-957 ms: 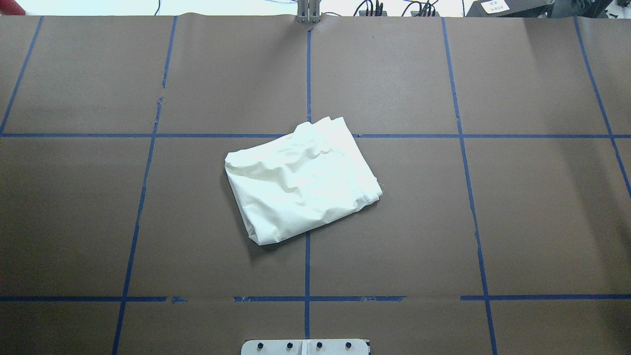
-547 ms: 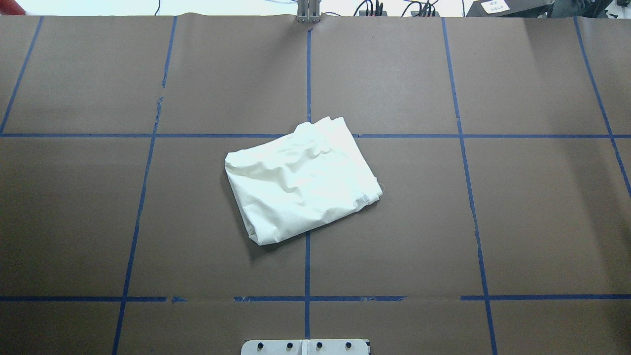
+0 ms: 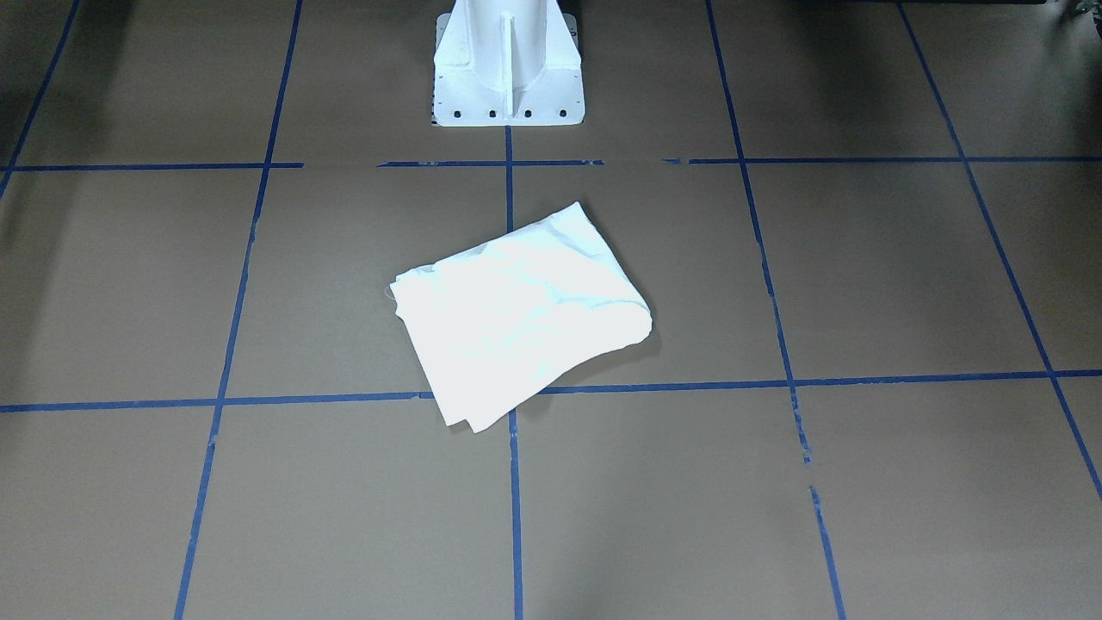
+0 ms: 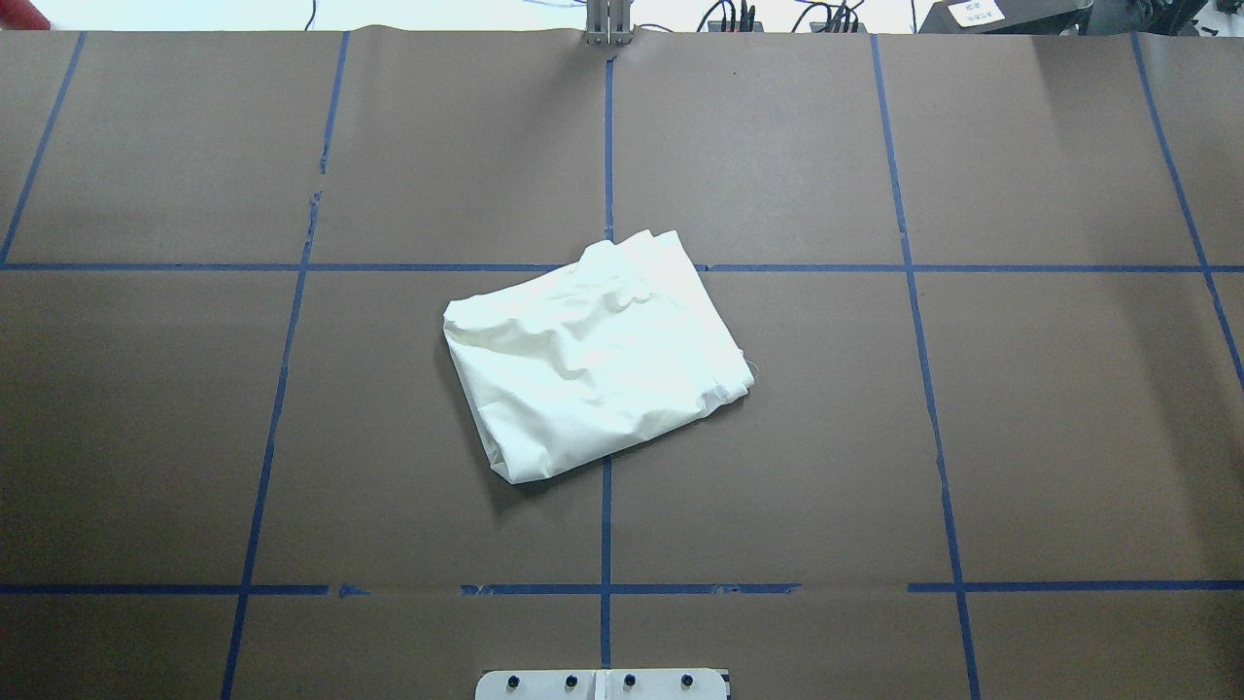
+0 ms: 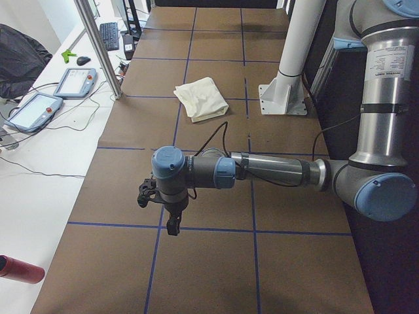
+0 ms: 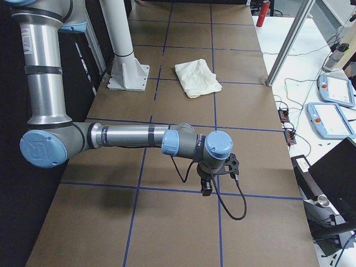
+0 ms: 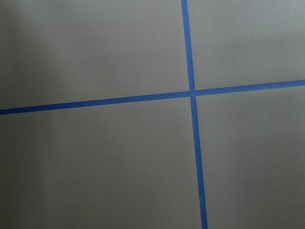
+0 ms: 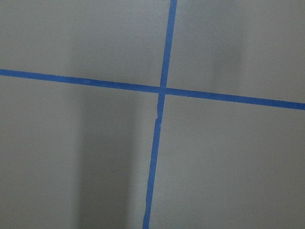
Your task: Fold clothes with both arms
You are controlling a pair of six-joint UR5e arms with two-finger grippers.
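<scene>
The clothes [image 4: 593, 360] lie as one folded, plain white bundle near the table's middle, with no print showing; they also show in the front view [image 3: 516, 314] and in both side views [image 5: 201, 98] [image 6: 197, 78]. Neither arm is near them. The left arm reaches well above the table's left end, and its gripper [image 5: 171, 226] points down at a blue tape line. The right gripper [image 6: 206, 189] hangs the same way over the right end. I cannot tell whether either gripper is open or shut. Both wrist views show only brown paper and a tape cross.
The white pedestal base [image 3: 506, 69] stands at the robot's edge of the table. Blue tape lines [image 4: 606, 146] grid the brown paper. Beside the table are teach pendants [image 5: 75, 82] [image 6: 334, 119], a metal post [image 5: 98, 46] and a red cylinder [image 5: 19, 269].
</scene>
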